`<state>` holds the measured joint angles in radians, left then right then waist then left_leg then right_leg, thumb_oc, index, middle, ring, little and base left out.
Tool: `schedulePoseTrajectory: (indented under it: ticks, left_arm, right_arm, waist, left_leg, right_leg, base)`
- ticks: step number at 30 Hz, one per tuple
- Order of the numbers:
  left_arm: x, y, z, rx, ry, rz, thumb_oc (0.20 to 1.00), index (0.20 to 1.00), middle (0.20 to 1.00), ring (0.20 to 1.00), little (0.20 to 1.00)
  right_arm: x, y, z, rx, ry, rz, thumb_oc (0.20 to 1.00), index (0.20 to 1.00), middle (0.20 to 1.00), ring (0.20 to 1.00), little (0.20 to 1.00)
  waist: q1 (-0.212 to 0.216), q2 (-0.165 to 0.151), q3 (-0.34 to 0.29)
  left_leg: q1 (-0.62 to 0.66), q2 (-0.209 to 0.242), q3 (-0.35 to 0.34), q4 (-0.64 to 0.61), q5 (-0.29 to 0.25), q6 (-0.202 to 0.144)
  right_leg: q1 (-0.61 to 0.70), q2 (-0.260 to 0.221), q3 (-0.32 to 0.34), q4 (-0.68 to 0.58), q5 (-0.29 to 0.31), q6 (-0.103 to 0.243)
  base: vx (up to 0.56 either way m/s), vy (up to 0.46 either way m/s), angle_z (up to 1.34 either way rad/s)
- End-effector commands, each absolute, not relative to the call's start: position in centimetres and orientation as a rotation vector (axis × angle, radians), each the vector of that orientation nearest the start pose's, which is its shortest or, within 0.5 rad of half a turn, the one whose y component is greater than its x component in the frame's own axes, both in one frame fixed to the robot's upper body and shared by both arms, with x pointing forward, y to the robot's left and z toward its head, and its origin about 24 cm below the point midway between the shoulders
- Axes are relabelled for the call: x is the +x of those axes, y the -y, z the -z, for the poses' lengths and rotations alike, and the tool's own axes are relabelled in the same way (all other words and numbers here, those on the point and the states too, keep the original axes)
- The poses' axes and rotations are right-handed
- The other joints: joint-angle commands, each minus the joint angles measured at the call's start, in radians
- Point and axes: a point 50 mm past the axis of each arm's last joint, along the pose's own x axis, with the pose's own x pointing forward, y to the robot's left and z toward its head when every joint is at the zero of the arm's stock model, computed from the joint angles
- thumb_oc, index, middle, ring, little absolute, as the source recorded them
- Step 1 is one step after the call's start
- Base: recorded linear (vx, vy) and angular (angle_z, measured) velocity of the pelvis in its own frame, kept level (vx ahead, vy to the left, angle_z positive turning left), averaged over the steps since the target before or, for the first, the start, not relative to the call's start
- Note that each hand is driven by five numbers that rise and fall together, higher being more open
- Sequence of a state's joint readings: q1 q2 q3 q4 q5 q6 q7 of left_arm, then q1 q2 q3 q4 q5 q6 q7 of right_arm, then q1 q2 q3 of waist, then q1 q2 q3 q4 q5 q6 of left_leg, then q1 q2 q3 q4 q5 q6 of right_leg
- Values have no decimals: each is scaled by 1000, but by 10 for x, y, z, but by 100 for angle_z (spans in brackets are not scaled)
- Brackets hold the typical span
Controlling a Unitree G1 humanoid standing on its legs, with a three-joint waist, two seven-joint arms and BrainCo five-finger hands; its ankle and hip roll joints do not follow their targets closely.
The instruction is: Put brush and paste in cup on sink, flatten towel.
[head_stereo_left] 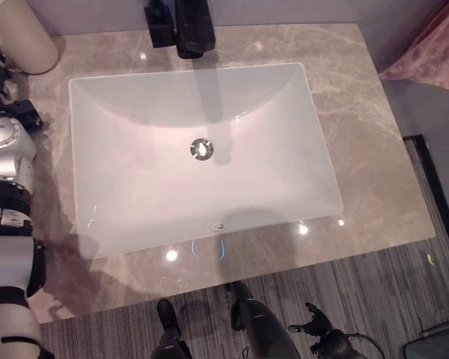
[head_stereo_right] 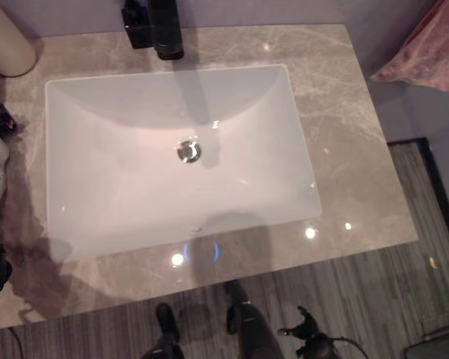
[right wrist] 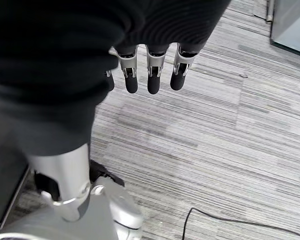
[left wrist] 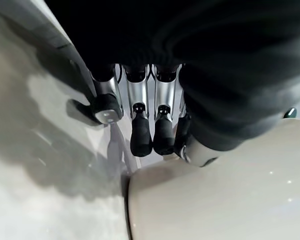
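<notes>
We see our left arm reaching forward along the left side, its left hand with fingers curled closed. Our right hand hangs low, pointing downward, fingers straight and loose, gripping nothing.

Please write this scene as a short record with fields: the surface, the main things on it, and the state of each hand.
surface: grey marble counter above a striped floor
sink: white rectangular basin, nothing lying in it, metal drain at its middle
tap: black faucet at the far edge
cup: cream cup at the far left corner of the counter
cloth: pink cloth at the far right, past the counter
left hand: nearly closed, fingers curled, beside the cup
right hand: open, hanging over the floor, holding nothing
</notes>
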<state>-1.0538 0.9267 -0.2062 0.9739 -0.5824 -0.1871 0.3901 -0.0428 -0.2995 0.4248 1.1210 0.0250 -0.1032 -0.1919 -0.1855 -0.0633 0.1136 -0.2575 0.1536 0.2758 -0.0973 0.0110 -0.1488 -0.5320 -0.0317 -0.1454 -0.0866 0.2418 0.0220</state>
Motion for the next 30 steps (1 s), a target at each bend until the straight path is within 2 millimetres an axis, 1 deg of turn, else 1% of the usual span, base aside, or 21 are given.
schedulePoseTrajectory:
  ticks: [1,3,4,5,7,8,10,11,14,17,18,23,25,27,28,30]
  left_arm:
    - [337,-381,-291,226,407,-811,200,200,200,200,200]
    - [337,-381,-294,243,410,-802,200,200,200,200,200]
    - [336,-381,-301,289,421,-800,200,200,200,200,200]
    - [336,-380,-302,289,421,-799,200,200,200,200,200]
    - [332,-381,-314,409,435,-801,200,200,200,200,200]
    - [330,-383,-317,504,417,-793,200,200,200,200,200]
    - [326,-387,-323,621,399,-796,200,200,200,200,200]
    - [324,-388,-327,644,406,-804,200,200,200,200,200]
    - [325,-385,-327,663,415,-778,200,200,200,200,200]
    - [330,-376,-326,713,422,-730,200,200,200,200,200]
    - [330,-376,-326,713,422,-730,200,200,200,200,200]
    - [344,-353,-320,700,463,-654,200,200,200,200,200]
    - [348,-342,-320,697,489,-609,200,200,200,200,200]
    - [349,-340,-319,690,491,-603,200,200,200,200,200]
    - [352,-333,-319,698,504,-581,200,200,200,200,200]
    - [354,-327,-319,703,510,-562,200,200,200,200,200]
  right_arm:
    - [131,239,143,-607,-984,-24,1000,1000,1000,1000,1000]
    - [129,242,144,-610,-995,-19,1000,1000,1000,1000,1000]
    - [130,242,143,-599,-983,-20,1000,1000,1000,1000,1000]
    - [130,242,143,-598,-983,-20,1000,1000,1000,1000,1000]
    - [133,243,141,-582,-966,-15,1000,1000,1000,1000,1000]
    - [132,244,140,-578,-959,-20,1000,1000,1000,1000,1000]
    - [129,246,140,-564,-954,-15,1000,1000,1000,1000,1000]
    - [128,246,140,-564,-955,-19,1000,1000,1000,1000,1000]
    - [125,245,141,-577,-959,-51,1000,1000,1000,1000,1000]
    - [122,247,141,-589,-968,-63,1000,1000,1000,1000,1000]
    - [122,247,141,-588,-968,-63,1000,1000,1000,1000,1000]
    - [126,247,139,-574,-949,-37,1000,1000,1000,1000,1000]
    - [129,246,138,-573,-935,-47,1000,1000,1000,1000,1000]
    - [129,246,138,-571,-933,-46,1000,1000,1000,1000,1000]
    - [129,245,138,-569,-932,-46,1000,1000,1000,1000,1000]
    - [128,245,138,-566,-933,-48,1000,1000,1000,1000,1000]
  waist:
    - [-10,-31,11]
    - [-11,-28,10]
    - [-16,-30,8]
    - [-16,-31,8]
    - [-17,-32,10]
    - [-16,-35,9]
    - [-15,-38,3]
    - [-14,-40,-1]
    - [-17,-47,-8]
    - [-20,-49,-8]
    - [-20,-49,-8]
    - [-26,-56,-5]
    - [-32,-58,-5]
    - [-33,-59,-7]
    - [-35,-61,-9]
    - [-37,-61,-9]
  left_leg:
    - [70,-26,-61,10,4,11]
    - [65,-26,-63,10,7,9]
    - [58,-25,-59,10,4,8]
    - [57,-26,-59,10,4,8]
    - [49,-24,-58,10,15,5]
    - [42,-21,-56,10,20,3]
    - [30,-15,-50,10,23,0]
    - [23,-10,-48,10,29,-3]
    - [16,-3,-51,10,31,-7]
    - [18,3,-60,10,35,-12]
    - [19,3,-60,10,35,-12]
    - [25,15,-60,10,35,-19]
    - [30,16,-57,10,29,-20]
    - [33,18,-54,10,27,-20]
    - [37,21,-50,10,25,-21]
    - [43,23,-46,10,22,-21]
  right_leg:
    - [96,-20,23,-1,-61,131]
    - [92,-21,21,-1,-59,133]
    - [85,-19,23,-1,-57,134]
    - [84,-19,23,-1,-57,134]
    - [76,-15,23,-1,-48,136]
    - [71,-13,22,-1,-42,139]
    - [60,-8,19,-1,-36,142]
    - [56,-5,17,-1,-33,144]
    - [47,-2,13,-1,-33,144]
    - [46,-1,7,-1,-36,141]
    - [46,-1,7,-1,-36,141]
    - [53,6,-4,-1,-40,137]
    - [54,8,-5,-1,-42,135]
    - [55,9,-5,-1,-42,134]
    - [57,12,-5,-1,-43,133]
    - [61,15,-6,-1,-44,130]
  base:
    - [4,0,-5]
    - [0,0,0]
    - [0,0,0]
    - [0,0,0]
    - [0,0,0]
    - [-15,-16,-4]
    - [0,-36,-6]
    - [10,-44,-5]
    - [18,-42,-2]
    - [14,-26,0]
    - [9,-41,0]
    - [4,-50,1]
    - [0,-47,1]
    - [0,-42,0]
    - [-2,-47,-1]
    - [-1,-49,-2]
